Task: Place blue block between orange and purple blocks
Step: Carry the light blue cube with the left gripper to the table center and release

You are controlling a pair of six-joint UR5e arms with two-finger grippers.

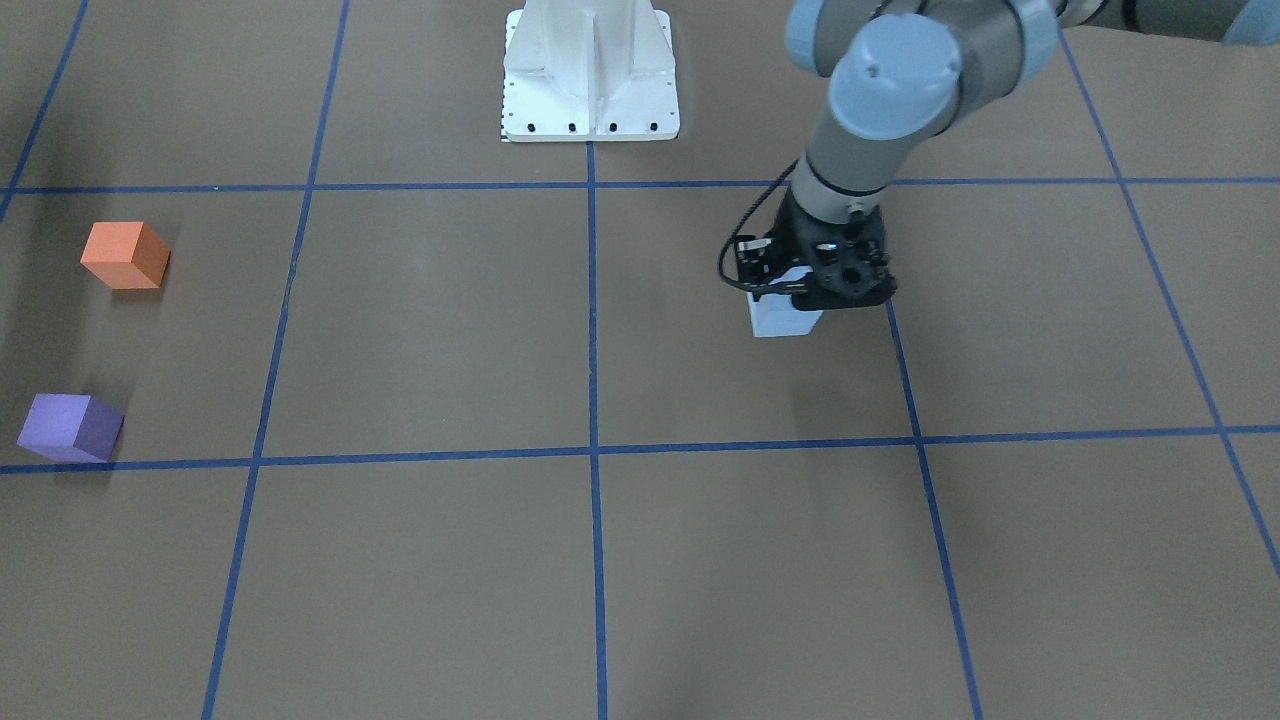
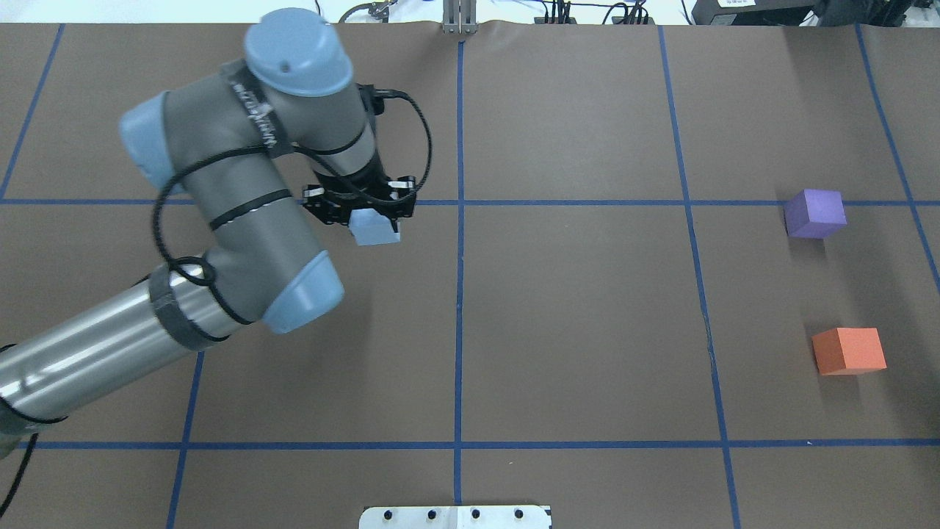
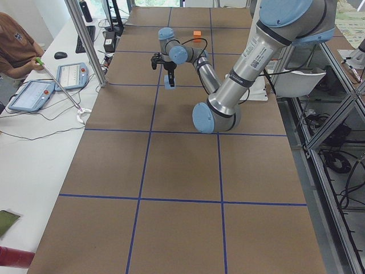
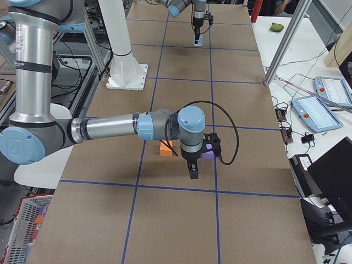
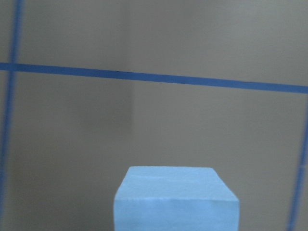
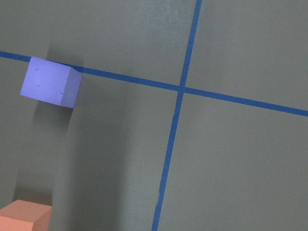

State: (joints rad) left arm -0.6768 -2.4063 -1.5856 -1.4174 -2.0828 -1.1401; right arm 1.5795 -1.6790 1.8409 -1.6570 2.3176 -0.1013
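My left gripper point(image 1: 792, 303) is shut on the light blue block point(image 1: 785, 320) and holds it a little above the table, on the robot's left half. The block also shows in the overhead view point(image 2: 374, 229) and at the bottom of the left wrist view point(image 5: 175, 199). The orange block point(image 2: 848, 351) and the purple block point(image 2: 815, 213) sit far off on the robot's right side, with a gap between them. My right gripper point(image 4: 192, 171) shows only in the exterior right view, hovering near those two blocks. I cannot tell whether it is open or shut.
The white robot base plate point(image 1: 590, 70) stands at the table's edge in the middle. Blue tape lines point(image 2: 459, 294) divide the brown table into squares. A side table with tablets point(image 4: 319, 110) and cables runs along the operators' side.
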